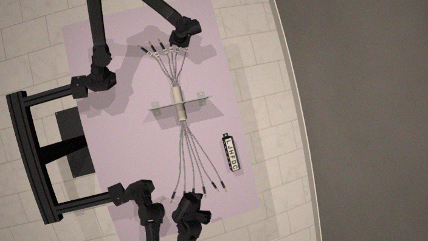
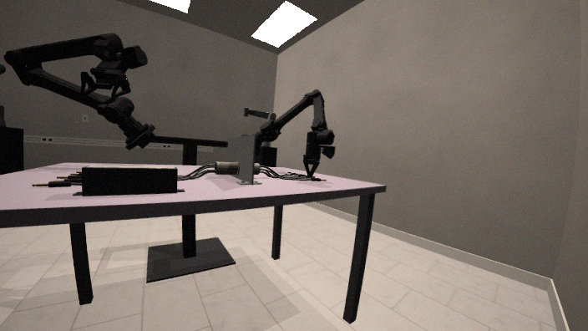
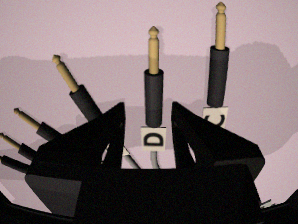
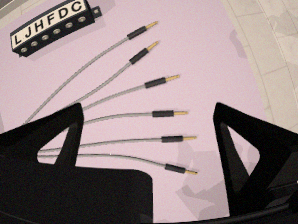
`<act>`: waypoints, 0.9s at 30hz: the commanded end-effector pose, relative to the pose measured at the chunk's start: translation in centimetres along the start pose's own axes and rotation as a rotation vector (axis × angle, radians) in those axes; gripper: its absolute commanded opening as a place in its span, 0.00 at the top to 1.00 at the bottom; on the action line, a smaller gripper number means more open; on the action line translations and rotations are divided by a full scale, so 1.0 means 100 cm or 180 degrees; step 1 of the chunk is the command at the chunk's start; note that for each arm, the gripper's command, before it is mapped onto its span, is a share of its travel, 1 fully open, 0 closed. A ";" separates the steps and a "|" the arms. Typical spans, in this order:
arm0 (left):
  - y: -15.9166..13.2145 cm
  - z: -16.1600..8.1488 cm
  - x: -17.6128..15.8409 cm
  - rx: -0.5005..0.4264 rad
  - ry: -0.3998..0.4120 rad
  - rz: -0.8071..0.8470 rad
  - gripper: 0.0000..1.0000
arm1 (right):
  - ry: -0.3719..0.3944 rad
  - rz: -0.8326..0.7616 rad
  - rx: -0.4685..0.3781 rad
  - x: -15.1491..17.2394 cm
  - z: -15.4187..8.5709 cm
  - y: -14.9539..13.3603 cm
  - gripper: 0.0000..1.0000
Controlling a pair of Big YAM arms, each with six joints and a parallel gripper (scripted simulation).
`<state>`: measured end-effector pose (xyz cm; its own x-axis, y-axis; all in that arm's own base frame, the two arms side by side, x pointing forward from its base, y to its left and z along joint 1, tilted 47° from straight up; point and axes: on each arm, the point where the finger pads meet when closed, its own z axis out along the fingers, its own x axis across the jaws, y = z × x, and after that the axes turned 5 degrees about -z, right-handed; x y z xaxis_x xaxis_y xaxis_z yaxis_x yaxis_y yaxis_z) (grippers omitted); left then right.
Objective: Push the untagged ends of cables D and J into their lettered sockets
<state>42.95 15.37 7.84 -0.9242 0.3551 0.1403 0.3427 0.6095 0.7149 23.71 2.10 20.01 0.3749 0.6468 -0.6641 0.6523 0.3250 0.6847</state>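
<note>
The D tag [image 3: 153, 146] [image 1: 177, 49] is on a cable whose black plug [image 3: 154, 97] lies on the mat. My left gripper [image 3: 148, 109] [image 2: 310, 176] is partly open and low over the mat, its fingers on either side of this plug and tag with gaps. Tag J cannot be read in the left wrist view. The untagged plugs [image 4: 162, 114] [image 1: 215, 184] lie fanned out; their letters cannot be told. The junction box [image 4: 49, 25] [image 1: 231, 153] [image 2: 129, 181] reads L J H F D C; its visible sockets are empty. My right gripper [image 4: 148, 110] [image 2: 100, 95] is wide open and empty, high above the untagged ends.
The C plug [image 3: 218, 77] lies right of D in the left wrist view, and several other tagged plugs lie to the left. The beige conduit [image 1: 177, 94] [image 2: 226, 168] passes through an upright panel [image 1: 194, 100] [image 2: 247, 156] with feet, between the two arms.
</note>
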 end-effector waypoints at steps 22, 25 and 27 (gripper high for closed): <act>0.008 0.008 -0.006 -0.0052 -0.0091 -0.0043 0.85 | 0.0023 0.0050 -0.0020 0.001 -0.003 0.009 0.00; 0.006 0.007 -0.003 -0.0050 -0.0088 -0.0039 0.89 | 0.0023 0.0050 -0.0020 0.001 -0.003 0.009 0.00; 0.008 0.007 -0.006 -0.0055 -0.0094 -0.0046 0.92 | 0.0023 0.0050 -0.0020 0.001 -0.003 0.009 0.00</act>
<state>43.34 16.36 7.02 -0.9270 0.3520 0.1293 0.3320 0.6104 0.7192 23.71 2.10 20.01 0.3749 0.6468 -0.6641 0.6523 0.3250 0.6847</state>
